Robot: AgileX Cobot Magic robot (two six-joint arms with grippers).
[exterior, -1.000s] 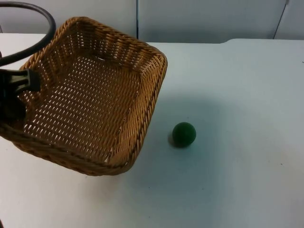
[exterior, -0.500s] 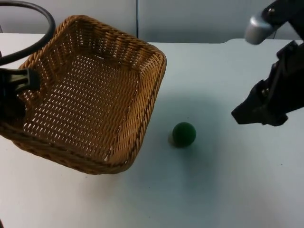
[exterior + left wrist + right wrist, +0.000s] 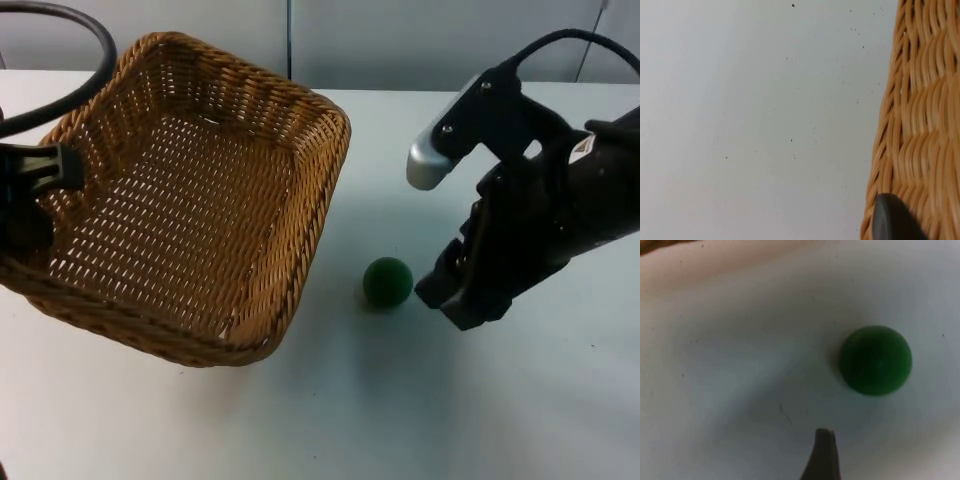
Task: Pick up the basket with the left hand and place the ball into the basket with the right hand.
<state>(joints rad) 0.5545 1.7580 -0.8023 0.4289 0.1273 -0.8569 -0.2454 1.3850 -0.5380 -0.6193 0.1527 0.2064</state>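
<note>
My left gripper (image 3: 45,170) clamps the basket (image 3: 190,200) rim at frame left; my right gripper (image 3: 455,295), spread untellable, nears the ball (image 3: 387,282) at centre, which may roll if nudged.

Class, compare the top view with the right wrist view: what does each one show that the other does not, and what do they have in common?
Top view alone: the left gripper at the rim of the raised wicker basket, the basket's woven inside, and the right gripper beside the ball. Right wrist view alone: a close look at the ball with one black fingertip short of it, not touching. Both: the green ball lying on the white table, outside the basket.
</note>
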